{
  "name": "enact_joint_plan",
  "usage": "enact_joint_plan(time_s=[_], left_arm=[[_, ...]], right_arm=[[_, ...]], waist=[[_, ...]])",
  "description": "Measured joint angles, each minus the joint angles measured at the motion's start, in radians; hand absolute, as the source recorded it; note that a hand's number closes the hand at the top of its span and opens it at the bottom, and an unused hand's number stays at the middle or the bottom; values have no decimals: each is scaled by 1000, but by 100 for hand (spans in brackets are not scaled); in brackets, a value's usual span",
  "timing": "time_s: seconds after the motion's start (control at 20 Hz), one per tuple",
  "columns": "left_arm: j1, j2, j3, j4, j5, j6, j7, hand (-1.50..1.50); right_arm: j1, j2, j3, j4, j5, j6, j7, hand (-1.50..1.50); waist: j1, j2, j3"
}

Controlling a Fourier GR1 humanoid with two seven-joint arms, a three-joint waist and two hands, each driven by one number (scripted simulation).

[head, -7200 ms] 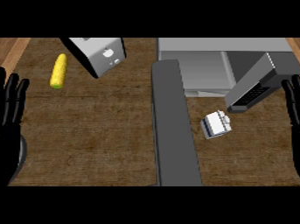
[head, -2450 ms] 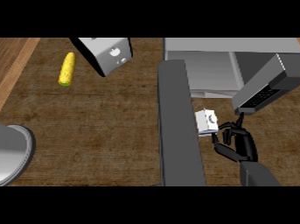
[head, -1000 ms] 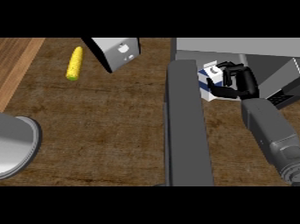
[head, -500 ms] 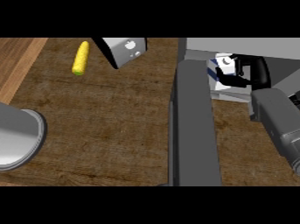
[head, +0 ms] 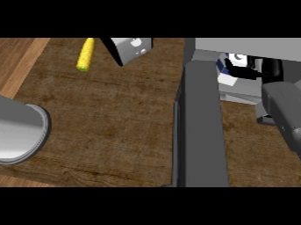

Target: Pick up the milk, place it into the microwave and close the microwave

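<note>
The milk carton (head: 229,74), white with blue print, is tilted just inside the mouth of the microwave (head: 256,45) at the upper right. My right hand (head: 267,70) is curled round its right side, and its grey forearm (head: 290,114) runs down to the lower right. The microwave's door (head: 201,127) hangs open as a long dark grey slab down the middle of the view. Only my left forearm (head: 10,127) shows, as a big grey cylinder at the left edge; its hand is out of sight.
A yellow corn cob (head: 86,55) lies on the wooden counter (head: 114,123) at the upper left. Beside it stands a grey box-shaped appliance (head: 130,48). The counter's left edge runs past the left forearm.
My right hand has lifted the milk off the counter beside the door and carried it up into the microwave's opening. The left forearm now fills more of the left side.
</note>
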Motion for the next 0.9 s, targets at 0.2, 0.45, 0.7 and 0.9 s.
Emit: enact_joint_plan(time_s=[0.2,0.45,0.7,0.9], left_arm=[[-15,11,-2,5,3,-1,3,-150],[-37,22,-4,21,1,0,6,-150],[-52,32,-2,28,-6,1,8,-150],[-64,44,7,29,-21,5,11,-150]], right_arm=[[-11,-19,-5,4,-1,-11,11,150],[-20,-38,-10,9,-2,-13,18,150],[-26,-57,-14,11,-2,-14,23,150],[-29,-70,-18,14,-3,-11,24,150]], waist=[[13,8,1],[21,17,2],[34,23,3],[39,26,4]])
